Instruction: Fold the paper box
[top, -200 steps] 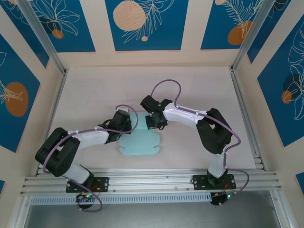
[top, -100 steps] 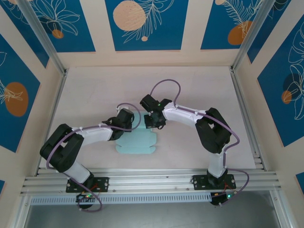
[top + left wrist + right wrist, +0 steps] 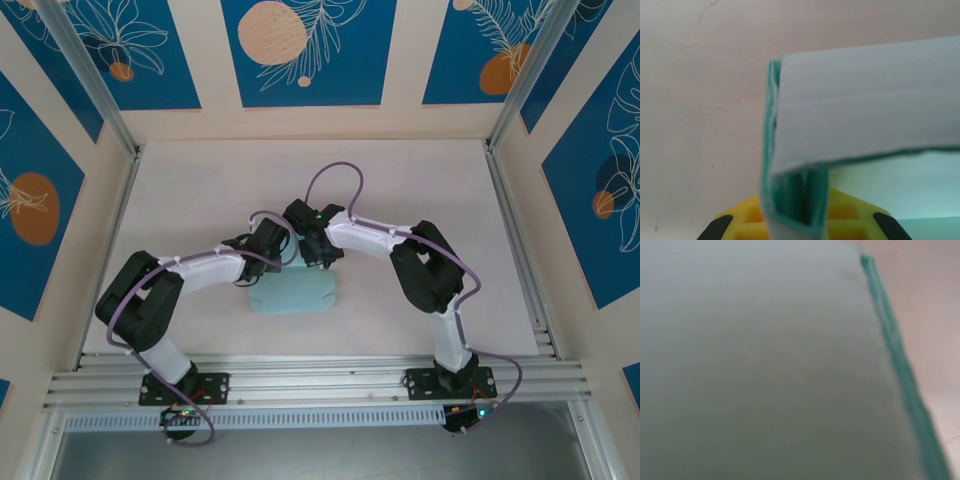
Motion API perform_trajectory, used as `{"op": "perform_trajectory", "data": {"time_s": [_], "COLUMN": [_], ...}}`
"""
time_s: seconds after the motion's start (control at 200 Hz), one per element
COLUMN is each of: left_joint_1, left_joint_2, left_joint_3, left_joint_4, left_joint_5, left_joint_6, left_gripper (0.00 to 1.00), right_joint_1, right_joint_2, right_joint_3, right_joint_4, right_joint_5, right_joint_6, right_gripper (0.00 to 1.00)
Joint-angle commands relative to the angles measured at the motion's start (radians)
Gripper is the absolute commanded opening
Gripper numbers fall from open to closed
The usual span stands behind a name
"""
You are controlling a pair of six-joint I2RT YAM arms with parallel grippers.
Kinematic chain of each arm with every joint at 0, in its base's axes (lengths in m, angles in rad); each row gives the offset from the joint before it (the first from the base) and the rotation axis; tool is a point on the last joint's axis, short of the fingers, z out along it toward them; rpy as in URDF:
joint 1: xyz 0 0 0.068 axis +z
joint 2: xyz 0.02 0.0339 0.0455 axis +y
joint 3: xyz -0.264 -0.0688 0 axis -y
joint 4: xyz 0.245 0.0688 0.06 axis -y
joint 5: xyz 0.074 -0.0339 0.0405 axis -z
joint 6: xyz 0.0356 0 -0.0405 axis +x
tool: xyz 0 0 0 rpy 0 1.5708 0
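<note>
Paper box [image 3: 295,296] lay as a part-folded pale-blue sheet on the table [image 3: 420,190], near-centre, betw. the two arms. L gripper [image 3: 268,262] sat at its far-left corner, jaws pinched narrow on an upturned edge of the card. In left wrist view that edge ran down betw. the jaws, w/ a creased panel bent over above. R gripper [image 3: 318,262] was at the far edge, just right of L. Its wrist view was a blur of card close up, so open or closed: can't tell.
</note>
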Motion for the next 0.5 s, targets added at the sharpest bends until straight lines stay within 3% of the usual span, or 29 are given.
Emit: {"op": "perform_trajectory", "data": {"time_s": [0.0,0.17,0.225,0.33,0.435,0.495], "left_joint_1": [0.013,0.023,0.024,0.024,0.024,0.024], "left_joint_2": [0.032,0.035,0.035,0.02,-0.013,-0.045], "left_joint_3": [-0.004,-0.004,-0.002,0.002,0.001,-0.003], "left_joint_4": [-0.162,-0.153,-0.145,-0.111,-0.084,-0.077], "left_joint_5": [-0.026,-0.022,-0.017,0.023,0.062,0.073], "left_joint_6": [0.027,0.014,0.007,-0.003,-0.014,-0.02], "left_gripper": [0.0,0.0,0.0,0.0,0.25,0.31], "right_joint_1": [0.004,0.011,0.013,0.02,0.026,0.029], "right_joint_2": [0.068,0.141,0.14,0.113,0.1,0.097], "right_joint_3": [0.043,0.111,0.103,0.071,0.071,0.077], "right_joint_4": [-0.151,-0.296,-0.298,-0.241,-0.224,-0.221], "right_joint_5": [0.22,0.38,0.377,0.318,0.279,0.261], "right_joint_6": [0.024,0.085,0.086,0.064,0.059,0.053], "right_gripper": [0.15,0.08,0.0,0.0,0.0,0.0]}}
